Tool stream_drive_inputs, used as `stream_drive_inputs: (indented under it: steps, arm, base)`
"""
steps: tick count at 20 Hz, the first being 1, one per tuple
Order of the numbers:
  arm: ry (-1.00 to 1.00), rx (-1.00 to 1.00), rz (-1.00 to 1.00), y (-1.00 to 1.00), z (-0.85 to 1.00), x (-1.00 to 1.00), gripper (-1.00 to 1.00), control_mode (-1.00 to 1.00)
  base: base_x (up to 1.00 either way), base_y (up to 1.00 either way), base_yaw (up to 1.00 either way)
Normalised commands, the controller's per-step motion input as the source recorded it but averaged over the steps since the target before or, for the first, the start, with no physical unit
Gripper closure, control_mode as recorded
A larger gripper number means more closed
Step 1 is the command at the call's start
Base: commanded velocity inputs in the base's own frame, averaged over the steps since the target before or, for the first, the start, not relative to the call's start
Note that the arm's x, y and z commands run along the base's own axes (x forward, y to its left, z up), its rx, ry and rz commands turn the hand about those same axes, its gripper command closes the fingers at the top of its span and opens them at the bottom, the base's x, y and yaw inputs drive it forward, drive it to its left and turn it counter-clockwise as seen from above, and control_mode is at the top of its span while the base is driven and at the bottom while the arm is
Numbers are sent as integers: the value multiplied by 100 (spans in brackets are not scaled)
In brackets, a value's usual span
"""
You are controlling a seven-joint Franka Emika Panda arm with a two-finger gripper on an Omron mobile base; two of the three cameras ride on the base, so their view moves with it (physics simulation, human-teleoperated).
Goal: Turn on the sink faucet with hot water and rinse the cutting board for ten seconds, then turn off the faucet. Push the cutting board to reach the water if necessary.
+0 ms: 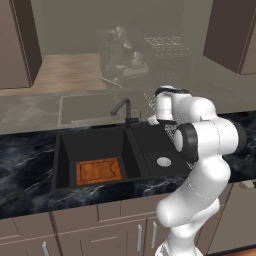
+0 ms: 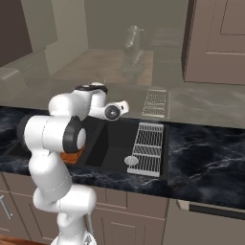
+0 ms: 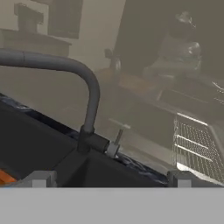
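The black gooseneck sink faucet (image 1: 124, 108) stands behind the divider of the black double sink (image 1: 65, 145). An orange-brown cutting board (image 1: 98, 171) lies flat in the large left basin, toward its front. No water runs from the spout. My gripper (image 3: 109, 180) is open, and its two tips flank the faucet's base (image 3: 93, 142) and its small silver-tipped lever (image 3: 113, 149), which lie a little ahead of them. Seen from the left base camera, my hand (image 1: 164, 106) hovers just right of the faucet. A corner of the board (image 3: 3, 177) shows at the lower left of the hand view.
A silver wire rack (image 2: 148, 146) lies over the right side of the right basin, beside the round drain (image 2: 131, 161). Dark marble counter (image 1: 25, 165) surrounds the sink. A glass pane rises behind it. My own elbow (image 1: 210, 137) hangs over the right basin.
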Motion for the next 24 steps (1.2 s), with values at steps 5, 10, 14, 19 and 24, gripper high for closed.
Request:
stream_drive_inputs:
  steps: [5,10,14,19,24]
  arm:
    - [-12,0,0,0,-3,7,-100,-100]
    - [-1,1,0,0,0,18,-100,-100]
    - [0,6,0,0,0,16,-100,-100]
    - [3,8,-2,0,0,7,-100,-100]
    - [5,10,-2,0,0,7,-100,-100]
  base:
    - [0,0,0]
    - [0,0,0]
    - [0,0,0]
    - [0,0,0]
    - [0,0,0]
